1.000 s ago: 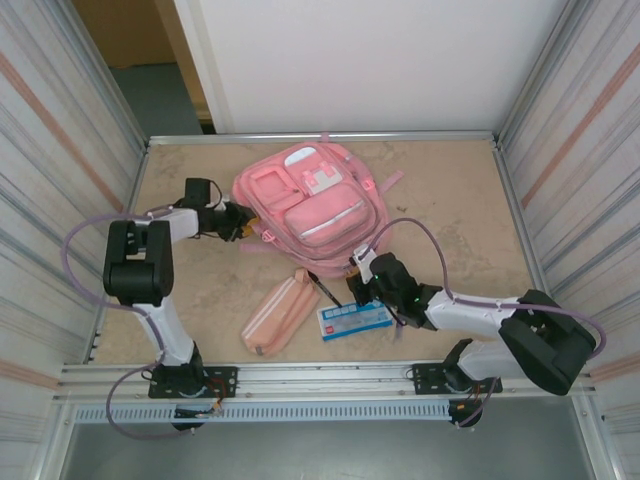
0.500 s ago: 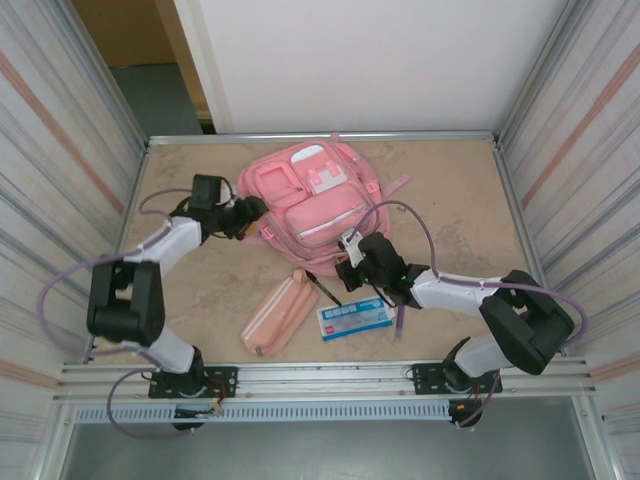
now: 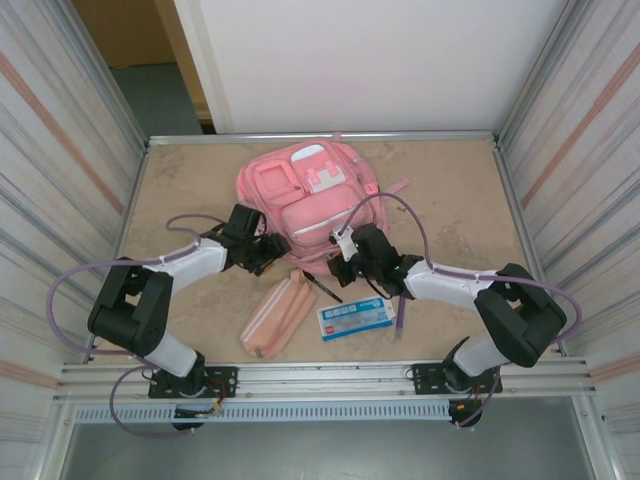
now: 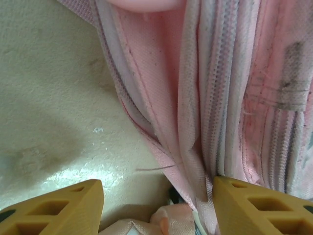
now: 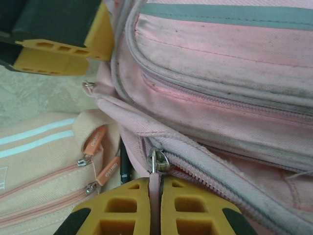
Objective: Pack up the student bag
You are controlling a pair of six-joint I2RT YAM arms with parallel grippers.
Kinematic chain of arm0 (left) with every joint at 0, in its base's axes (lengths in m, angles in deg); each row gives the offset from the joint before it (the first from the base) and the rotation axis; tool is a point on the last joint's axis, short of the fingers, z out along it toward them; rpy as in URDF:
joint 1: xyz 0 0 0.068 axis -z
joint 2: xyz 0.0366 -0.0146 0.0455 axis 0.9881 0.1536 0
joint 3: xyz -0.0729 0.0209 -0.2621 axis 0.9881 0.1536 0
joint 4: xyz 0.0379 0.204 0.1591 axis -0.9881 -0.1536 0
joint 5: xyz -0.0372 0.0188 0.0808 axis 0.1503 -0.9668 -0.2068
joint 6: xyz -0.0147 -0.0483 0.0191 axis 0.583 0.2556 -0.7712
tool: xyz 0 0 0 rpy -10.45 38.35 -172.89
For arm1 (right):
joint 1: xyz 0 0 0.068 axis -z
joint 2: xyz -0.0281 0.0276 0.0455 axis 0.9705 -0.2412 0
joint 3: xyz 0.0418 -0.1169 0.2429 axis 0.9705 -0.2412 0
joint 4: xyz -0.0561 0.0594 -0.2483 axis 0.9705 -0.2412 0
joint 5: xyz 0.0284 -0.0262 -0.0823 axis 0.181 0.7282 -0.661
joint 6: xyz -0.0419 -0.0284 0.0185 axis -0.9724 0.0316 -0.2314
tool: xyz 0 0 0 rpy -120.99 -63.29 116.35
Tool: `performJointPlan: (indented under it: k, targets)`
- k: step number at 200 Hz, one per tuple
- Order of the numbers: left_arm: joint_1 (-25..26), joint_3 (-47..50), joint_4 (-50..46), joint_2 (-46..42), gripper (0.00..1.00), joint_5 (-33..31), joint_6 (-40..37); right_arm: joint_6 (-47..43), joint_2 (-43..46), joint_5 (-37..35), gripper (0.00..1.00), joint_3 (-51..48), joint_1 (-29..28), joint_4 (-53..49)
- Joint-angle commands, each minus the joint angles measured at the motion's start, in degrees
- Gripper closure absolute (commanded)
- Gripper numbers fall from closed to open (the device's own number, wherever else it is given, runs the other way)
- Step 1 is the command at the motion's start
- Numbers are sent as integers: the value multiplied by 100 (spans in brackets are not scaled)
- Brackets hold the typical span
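Left arm: elbow folded back near the left wall, forearm lying low across the table (image 3: 450,190) toward the right. The left gripper (image 3: 270,250) sits at the near-left corner of the student bag (image 3: 305,195). In the left wrist view its fingers (image 4: 58,208) stand well apart. The bag's piped edge hangs between them, close against the finger on the right of that view, with bare table by the other. I see nothing clamped: jaws parted, empty.

Right arm: elbow out toward the right wall, forearm stretched low to the left. The right gripper (image 3: 338,258) is at the middle of the bag's near edge. In the right wrist view the jaws are pressed together on the pink tab of the zip pull (image 5: 156,164). Its metal slider sits just past the fingertips, on a zip along the bag's near side.

The bag lies flat, front pockets up, mid-table toward the far edge. The two grippers sit near each other at its near edge.

A salmon pencil case (image 3: 280,312) lies just nearer than the bag, below the gap between the two grippers. A dark pen (image 3: 322,286) lies beside it, and a blue-and-white card (image 3: 355,318) lies to its right.
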Motion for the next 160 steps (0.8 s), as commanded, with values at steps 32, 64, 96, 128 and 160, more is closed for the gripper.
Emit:
performJointPlan:
  k: [32, 64, 96, 128, 160]
  targets:
    - [18, -486, 722, 268, 70, -756, 161, -346, -64, 299, 100, 497, -143, -72]
    - [-245, -1333, 55, 469, 97, -721, -566, -371, -44, 66, 100, 461, -1, -574]
    - [-914, -1776, -404, 826, 100, -180, -864, -194, 136, -108, 100, 422, 222, -1196]
    - [-1535, -2389, -720, 1438, 100, 191, -1223, 62, 295, -185, 100, 184, 467, -1347]
    - [-1991, -3541, -1455, 2225, 100, 730, -1636, 117, 232, -24, 100, 80, 684, -1425]
